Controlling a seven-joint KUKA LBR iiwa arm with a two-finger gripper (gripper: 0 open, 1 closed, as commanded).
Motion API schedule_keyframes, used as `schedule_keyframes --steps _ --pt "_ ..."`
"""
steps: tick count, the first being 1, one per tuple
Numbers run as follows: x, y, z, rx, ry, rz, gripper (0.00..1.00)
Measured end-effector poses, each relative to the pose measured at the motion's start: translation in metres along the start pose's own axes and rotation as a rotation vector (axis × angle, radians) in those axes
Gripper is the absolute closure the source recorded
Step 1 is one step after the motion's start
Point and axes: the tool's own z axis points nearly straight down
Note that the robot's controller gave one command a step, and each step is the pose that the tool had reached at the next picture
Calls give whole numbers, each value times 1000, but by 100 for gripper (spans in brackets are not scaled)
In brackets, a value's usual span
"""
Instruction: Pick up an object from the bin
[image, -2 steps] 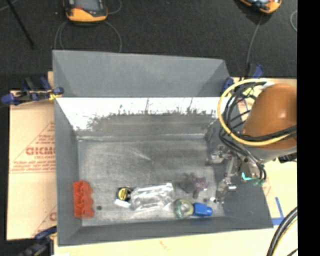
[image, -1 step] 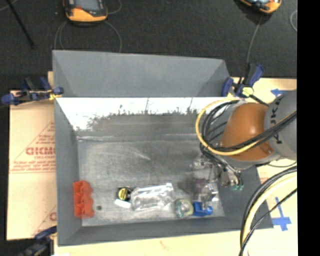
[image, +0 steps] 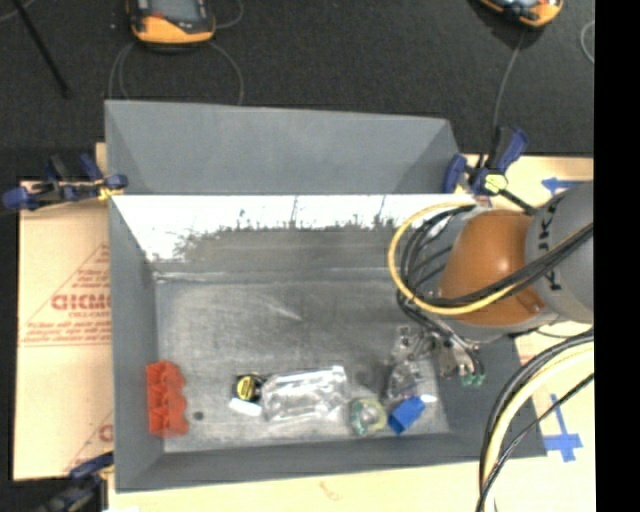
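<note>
Orange wrist cover (image: 485, 270), claw (image: 408, 372) beneath, just beside blue block (image: 405, 413).

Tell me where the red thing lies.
In the camera view, the red block sits in the bin's lower-left corner; a yellow-and-black thing is its nearest neighbour, rightward.

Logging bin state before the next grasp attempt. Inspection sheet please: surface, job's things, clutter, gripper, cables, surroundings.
Surface: grey metal bin, floor scuffed; everything lies along its near wall.
Job's things: blue piece and greenish round thing in the near right corner, nearest the gripper.
Clutter: clear plastic wrapper, small yellow-and-black thing beside it, red block in the near left corner.
Grippers: gripper low over the near right corner, right by the blue piece.
Cables: yellow and black cables loop round the orange wrist cover.
Surroundings: orange-and-black device on the dark floor beyond the bin.
</note>
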Motion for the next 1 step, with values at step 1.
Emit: schedule_keyframes --steps 1 --pt "6 6 -130 1 -7 -3 100"
